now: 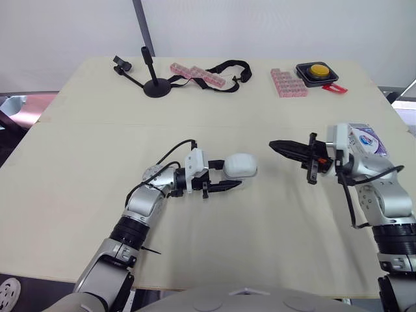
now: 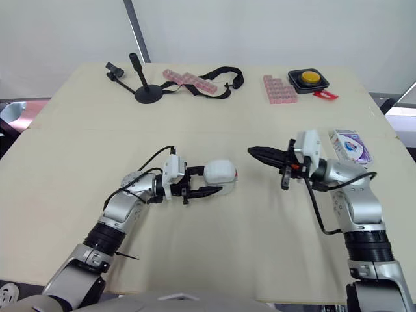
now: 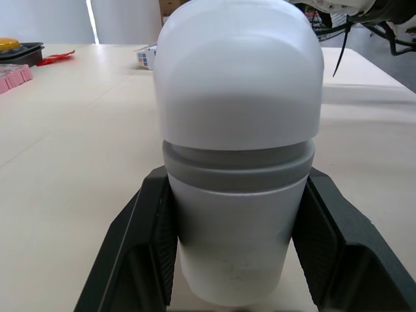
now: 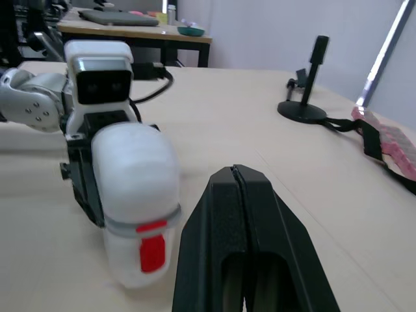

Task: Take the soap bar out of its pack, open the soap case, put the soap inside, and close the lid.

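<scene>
The white soap case (image 1: 240,165) is lifted just above the table's middle, its lid down, with a grey band and a red latch (image 4: 154,252). My left gripper (image 1: 229,174) is shut on the soap case; its black fingers (image 3: 140,240) clamp both sides of the case's lower half. My right gripper (image 1: 273,144) is shut and empty. It points at the case from the right, a short gap away. The soap pack (image 1: 368,138), a white and purple box, lies on the table behind my right wrist.
At the back of the table (image 1: 84,143) stand a black stand (image 1: 155,84), a black strap (image 1: 227,67), two sets of pink blocks (image 1: 197,75) (image 1: 288,83), a yellow button in a black box (image 1: 317,71) and a small red piece (image 1: 335,88).
</scene>
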You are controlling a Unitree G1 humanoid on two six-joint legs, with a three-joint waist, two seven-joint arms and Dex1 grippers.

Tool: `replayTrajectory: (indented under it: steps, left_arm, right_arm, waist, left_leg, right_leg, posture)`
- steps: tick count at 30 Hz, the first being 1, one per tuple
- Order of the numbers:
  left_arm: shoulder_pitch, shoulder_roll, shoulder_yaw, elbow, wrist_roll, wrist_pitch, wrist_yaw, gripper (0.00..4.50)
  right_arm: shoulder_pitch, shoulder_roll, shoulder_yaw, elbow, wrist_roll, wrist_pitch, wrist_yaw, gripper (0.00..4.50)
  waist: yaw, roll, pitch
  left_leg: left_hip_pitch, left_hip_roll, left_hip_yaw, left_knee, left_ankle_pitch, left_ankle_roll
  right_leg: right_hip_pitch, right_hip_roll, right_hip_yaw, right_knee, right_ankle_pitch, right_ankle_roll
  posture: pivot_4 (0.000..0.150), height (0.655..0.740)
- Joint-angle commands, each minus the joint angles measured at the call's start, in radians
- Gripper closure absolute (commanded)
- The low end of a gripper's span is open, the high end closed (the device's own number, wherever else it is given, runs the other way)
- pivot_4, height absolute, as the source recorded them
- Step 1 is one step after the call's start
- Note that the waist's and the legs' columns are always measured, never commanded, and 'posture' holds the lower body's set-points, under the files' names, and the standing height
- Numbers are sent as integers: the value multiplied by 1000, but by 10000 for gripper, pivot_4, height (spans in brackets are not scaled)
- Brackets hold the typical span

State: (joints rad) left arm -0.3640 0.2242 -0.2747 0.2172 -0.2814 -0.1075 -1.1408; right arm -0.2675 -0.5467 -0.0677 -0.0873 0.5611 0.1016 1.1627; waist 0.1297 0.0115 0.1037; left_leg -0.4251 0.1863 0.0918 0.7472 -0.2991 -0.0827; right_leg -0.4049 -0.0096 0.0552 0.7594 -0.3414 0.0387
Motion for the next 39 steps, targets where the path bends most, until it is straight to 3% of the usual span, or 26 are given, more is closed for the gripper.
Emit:
replayTrajectory:
  steps: [1, 11, 39]
  left_arm:
    - [4, 8, 1, -13, 3, 0, -1, 25926]
    - [8, 8, 1, -20, 5, 3, 7, 25926]
    - [7, 9, 0, -27, 9, 14, 20, 25926]
  right_arm:
    - [-37, 7, 24, -98, 34, 51, -20, 44835]
    - [-67, 6, 95, -168, 0, 92, -30, 44835]
    - [-75, -10, 201, -117, -114, 73, -2, 44835]
  waist:
    - [1, 0, 0]
    - [1, 0, 0]
    - [-1, 0, 0]
  left_leg:
    - [0, 0, 0, 0, 0, 0]
    - [0, 0, 0, -1, 0, 0]
    - [0, 0, 0, -1, 0, 0]
  right_leg:
    - [0, 0, 0, 0, 0, 0]
    - [0, -1, -1, -2, 0, 0]
    - [0, -1, 0, -2, 0, 0]
  posture:
    - [1500, 7096]
    - [1500, 7096]
    - [1500, 7096]
